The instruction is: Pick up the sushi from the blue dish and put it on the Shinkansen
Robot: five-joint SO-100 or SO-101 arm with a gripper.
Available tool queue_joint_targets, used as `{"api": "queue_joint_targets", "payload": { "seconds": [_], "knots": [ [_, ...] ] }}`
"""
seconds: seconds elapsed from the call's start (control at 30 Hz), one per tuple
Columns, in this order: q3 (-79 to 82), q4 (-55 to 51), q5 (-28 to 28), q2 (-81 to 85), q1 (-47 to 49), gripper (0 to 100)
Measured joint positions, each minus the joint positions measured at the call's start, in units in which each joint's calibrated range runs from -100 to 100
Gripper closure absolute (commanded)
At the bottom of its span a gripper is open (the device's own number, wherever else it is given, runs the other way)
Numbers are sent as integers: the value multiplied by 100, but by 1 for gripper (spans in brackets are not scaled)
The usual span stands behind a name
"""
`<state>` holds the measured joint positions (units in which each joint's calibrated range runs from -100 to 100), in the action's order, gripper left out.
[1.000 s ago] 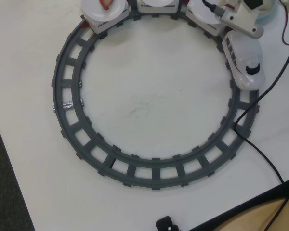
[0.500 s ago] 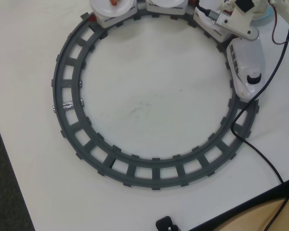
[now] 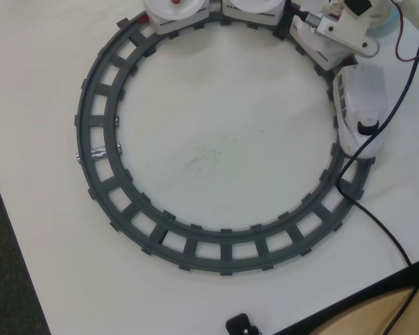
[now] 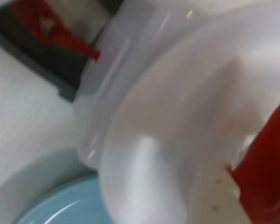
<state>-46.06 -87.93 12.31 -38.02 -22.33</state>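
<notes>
In the overhead view the white Shinkansen nose car (image 3: 359, 115) stands on the right of the grey ring track (image 3: 101, 132). Two white cars with round tops (image 3: 178, 14) sit at the top edge. My arm (image 3: 339, 31) reaches over the track at the top right, and a sliver of the blue dish (image 3: 385, 24) shows behind it. The wrist view is very blurred: a white rounded car top (image 4: 177, 116) fills it, and the blue dish (image 4: 65, 207) is at the bottom left. A red piece (image 4: 266, 177), perhaps the sushi, sits at my gripper (image 4: 238, 177). The jaws cannot be made out.
A black cable (image 3: 384, 230) runs from the arm across the nose car and track to the table's lower right edge. A small black object (image 3: 241, 325) lies at the bottom edge. A red coupling (image 4: 51, 28) shows on the track in the wrist view.
</notes>
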Motion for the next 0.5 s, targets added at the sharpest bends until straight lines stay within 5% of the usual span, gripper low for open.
{"api": "queue_joint_targets", "payload": {
  "seconds": [0.5],
  "knots": [
    [-9,-332,-78,-34,-39,83]
  ]
}}
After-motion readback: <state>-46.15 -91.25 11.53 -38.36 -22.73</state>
